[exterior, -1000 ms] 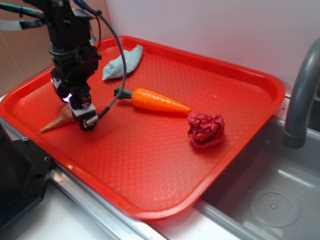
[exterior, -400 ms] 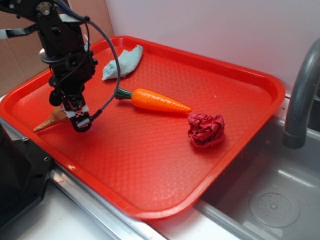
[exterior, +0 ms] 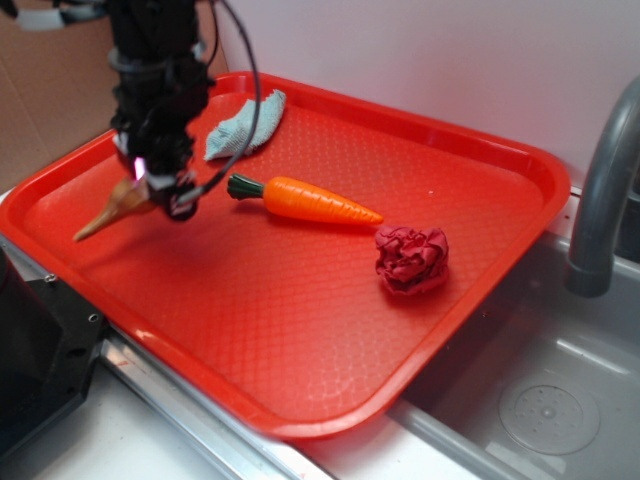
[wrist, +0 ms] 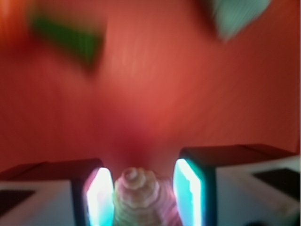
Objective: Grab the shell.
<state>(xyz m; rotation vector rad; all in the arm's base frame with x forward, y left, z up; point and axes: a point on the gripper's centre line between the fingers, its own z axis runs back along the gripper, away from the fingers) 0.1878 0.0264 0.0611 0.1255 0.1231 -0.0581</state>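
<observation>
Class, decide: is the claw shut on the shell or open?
Shut on the shell: the wrist view shows the claw with a finger against each side.

Setting: plain white wall (exterior: 430, 60) at rear, brown cardboard panel (exterior: 50, 100) at left, grey metal sink basin (exterior: 540, 400) with round drain and curved grey faucet (exterior: 605, 190) at right, pale countertop edge (exterior: 130, 440) in front.

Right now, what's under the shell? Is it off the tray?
Under the shell only bare red tray shows. The end effector covers its knobby end, so contact there is hidden. The pointed tip seems raised. In the wrist view, fingers flank it.
</observation>
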